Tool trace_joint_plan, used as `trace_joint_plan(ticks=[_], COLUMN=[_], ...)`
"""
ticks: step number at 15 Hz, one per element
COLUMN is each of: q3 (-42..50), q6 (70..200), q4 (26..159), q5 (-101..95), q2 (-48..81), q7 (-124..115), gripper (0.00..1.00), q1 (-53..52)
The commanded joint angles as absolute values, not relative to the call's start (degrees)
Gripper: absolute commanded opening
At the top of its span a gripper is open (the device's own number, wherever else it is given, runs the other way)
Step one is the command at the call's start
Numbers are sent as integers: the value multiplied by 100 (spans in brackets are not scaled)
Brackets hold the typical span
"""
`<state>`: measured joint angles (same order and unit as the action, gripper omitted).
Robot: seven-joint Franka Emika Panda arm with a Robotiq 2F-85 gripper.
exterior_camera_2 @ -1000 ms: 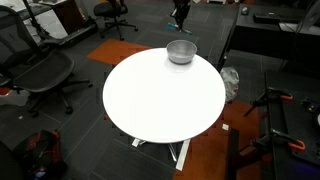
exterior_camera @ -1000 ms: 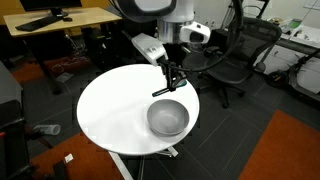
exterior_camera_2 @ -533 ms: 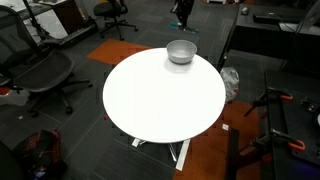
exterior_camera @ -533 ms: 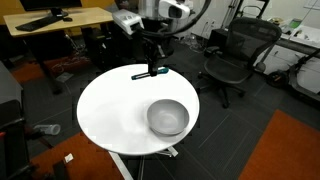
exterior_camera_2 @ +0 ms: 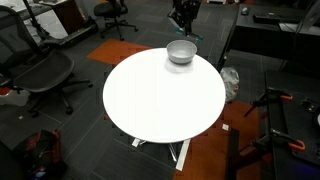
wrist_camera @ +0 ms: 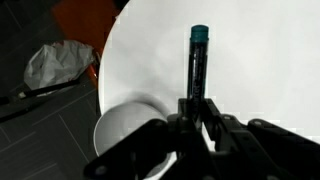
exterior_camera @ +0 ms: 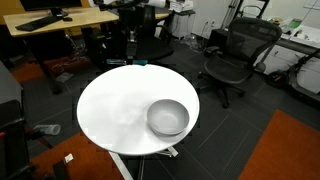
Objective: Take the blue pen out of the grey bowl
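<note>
Wrist view: gripper [wrist_camera: 197, 106] clenched on the blue pen [wrist_camera: 198, 62], fingers pinching its middle. The pen is held clear of the bowl, over the white table [wrist_camera: 260, 50].

- Pen's long axis runs straight out from between the fingers, away from the wrist. The teal end is farthest out and the darker shaft sits at the grip.
- Grey bowl [wrist_camera: 122, 134] sits down and to the left of the fingers in this view, beside the gripper and back from the pen's far end. No part of the pen overlaps its rim.
- Below the pen's far end is only bare table top, with the table's curved edge off to the left.
- Exterior view: bowl [exterior_camera: 168, 117] looks empty. The arm is up at the far side of the table, well apart from the bowl.

Judgement: removal looks done. What remains is a set-down, straight down along the pen's present line, which lands it on open table away from the bowl.
</note>
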<state>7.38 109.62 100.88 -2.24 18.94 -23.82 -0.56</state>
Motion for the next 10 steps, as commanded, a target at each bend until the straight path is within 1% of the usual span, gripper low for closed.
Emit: trace_joint_plan(ticks=[1, 7, 10], q3=[670, 484, 376], q6=[10857, 11250, 11694], q4=[10366, 10628, 10765], q5=[-188, 17, 8], q2=[1699, 1822, 1927], q7=[-3462, -4657, -5008], gripper=[5, 5, 5], q1=[-255, -452, -534])
